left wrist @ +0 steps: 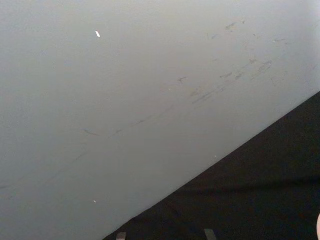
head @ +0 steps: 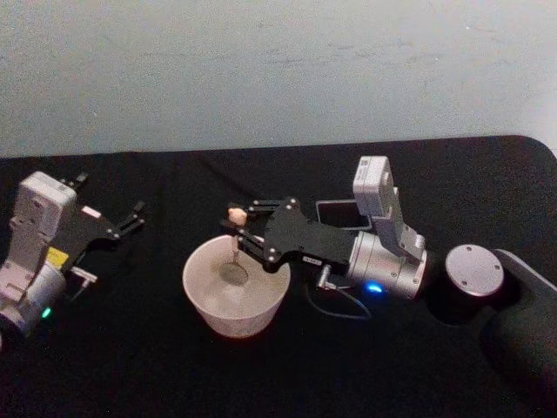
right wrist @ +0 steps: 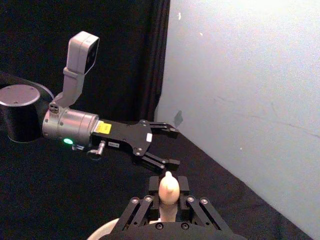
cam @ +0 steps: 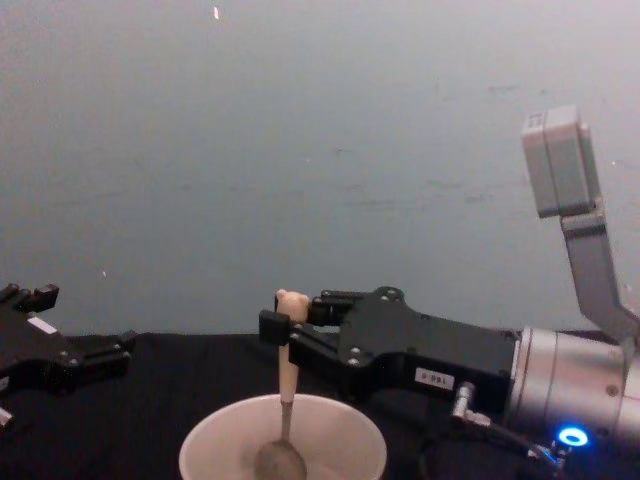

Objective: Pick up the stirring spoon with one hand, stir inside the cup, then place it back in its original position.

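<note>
Out at the far left, the left gripper [head: 124,220] is resting idle over the black table [head: 130,366], its jaws standing apart with nothing between them, well clear of the work. Moving rightward, the cream-white cup [head: 218,322] is sitting directly below the right jaws, and the stirring spoon [head: 235,273] is hanging upright into it: its shiny round bowl is lying low inside the cup, while the beige handle is rising through the jaws and the tiny bear head is poking out just above them. The right gripper [head: 241,228] is reaching in from the right and clamping its jaws on that handle, near the top. Behind the gripper's body, well back from the jaws, the dark grey square holder [head: 338,213] is standing apart from the cup, partly hidden by the arm. Judging from this, the pickup is done and the stirring is under way; what is remaining is finishing the stir, lifting the spoon clear of the cup and carrying it rightward to set it back in the holder
</note>
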Motion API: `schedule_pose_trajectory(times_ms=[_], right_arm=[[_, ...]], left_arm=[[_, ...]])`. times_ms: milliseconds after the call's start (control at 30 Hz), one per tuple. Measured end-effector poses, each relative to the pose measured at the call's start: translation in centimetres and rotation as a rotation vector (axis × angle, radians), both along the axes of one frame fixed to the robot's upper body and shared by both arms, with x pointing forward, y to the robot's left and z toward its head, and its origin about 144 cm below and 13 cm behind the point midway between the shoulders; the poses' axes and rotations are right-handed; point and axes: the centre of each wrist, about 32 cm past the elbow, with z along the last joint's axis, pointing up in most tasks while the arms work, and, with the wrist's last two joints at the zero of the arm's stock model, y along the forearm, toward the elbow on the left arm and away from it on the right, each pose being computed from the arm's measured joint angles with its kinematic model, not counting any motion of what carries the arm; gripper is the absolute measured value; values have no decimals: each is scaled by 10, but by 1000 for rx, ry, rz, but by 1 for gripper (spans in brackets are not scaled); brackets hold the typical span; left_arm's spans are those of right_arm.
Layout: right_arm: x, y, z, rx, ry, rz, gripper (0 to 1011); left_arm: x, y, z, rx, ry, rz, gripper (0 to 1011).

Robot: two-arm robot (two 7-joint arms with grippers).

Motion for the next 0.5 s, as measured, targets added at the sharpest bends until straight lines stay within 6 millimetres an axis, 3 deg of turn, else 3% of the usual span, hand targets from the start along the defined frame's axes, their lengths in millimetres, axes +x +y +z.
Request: schedule_pose_trajectory(times_ms=[500], right_arm=[[-14, -25, 7, -11, -30, -19, 212]], left_arm=[[0, 0, 0, 0, 0, 0, 1001]])
